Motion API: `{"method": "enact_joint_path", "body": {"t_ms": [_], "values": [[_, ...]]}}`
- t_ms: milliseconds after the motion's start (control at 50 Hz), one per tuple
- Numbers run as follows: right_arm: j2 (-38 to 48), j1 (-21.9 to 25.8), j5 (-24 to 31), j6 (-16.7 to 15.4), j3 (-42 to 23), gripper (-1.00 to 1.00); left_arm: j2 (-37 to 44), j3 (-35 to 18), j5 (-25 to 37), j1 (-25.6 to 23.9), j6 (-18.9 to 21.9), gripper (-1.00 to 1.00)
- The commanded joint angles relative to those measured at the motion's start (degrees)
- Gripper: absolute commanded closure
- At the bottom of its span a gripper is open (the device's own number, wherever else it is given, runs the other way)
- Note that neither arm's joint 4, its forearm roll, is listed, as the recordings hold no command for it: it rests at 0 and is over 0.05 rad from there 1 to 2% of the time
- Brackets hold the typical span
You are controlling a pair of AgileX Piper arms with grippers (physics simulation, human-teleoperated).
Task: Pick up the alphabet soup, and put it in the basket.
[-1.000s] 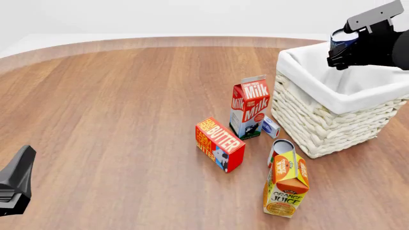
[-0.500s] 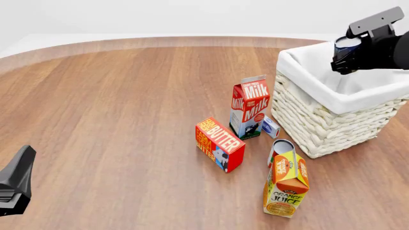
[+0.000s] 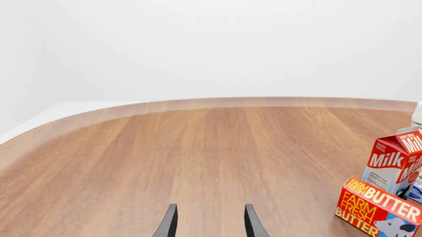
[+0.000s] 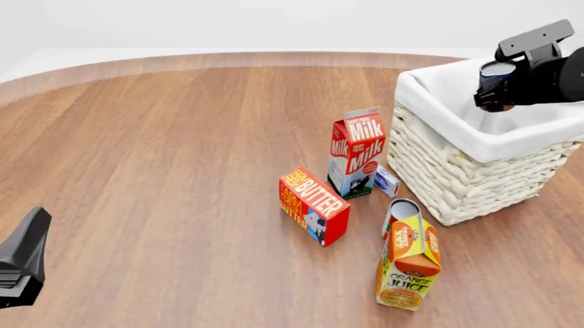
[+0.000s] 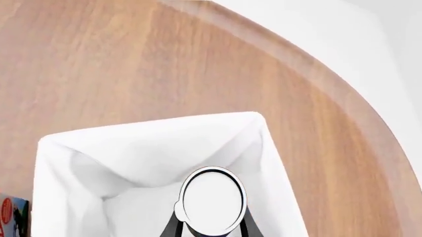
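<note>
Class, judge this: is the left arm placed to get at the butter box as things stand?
Probably yes. The left end effector is open, and only bare table lies between it and the butter box; the milk carton stands beyond.

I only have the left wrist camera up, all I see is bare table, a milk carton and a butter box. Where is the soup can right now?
Observer: The alphabet soup is clamped in the right gripper, held above the basket.
Operator: Is it over the opening or just the rim?
Observer: Over the opening; the right wrist view shows the can's pale top with the white liner on all sides.
Operator: Anything else near the basket?
Observer: A second can stands on the table behind the orange juice carton, outside the basket's front corner.
</note>
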Motion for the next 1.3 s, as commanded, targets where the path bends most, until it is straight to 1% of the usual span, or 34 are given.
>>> {"method": "enact_joint_path", "body": {"t_ms": [20,140,380,840,980,1300], "values": [[1.7,-0.1,0.4,1.5,-1.6,1.00,0.0,0.0,0.0,0.0,0.0,-1.00],[2.2,-0.3,0.6,1.6,-2.0,1.00,0.0,0.0,0.0,0.0,0.0,-1.00],[1.6,-0.4,0.7,1.5,-0.8,1.00,0.0,0.0,0.0,0.0,0.0,-1.00],[4.5,0.8,1.2,1.9,-2.5,1.00,0.0,0.0,0.0,0.0,0.0,-1.00],[5.3,1.6,1.7,2.4,-2.9,1.00,0.0,0.0,0.0,0.0,0.0,-1.00],[6.4,1.3,2.3,2.1,-2.9,1.00,0.0,0.0,0.0,0.0,0.0,-1.00]]}}
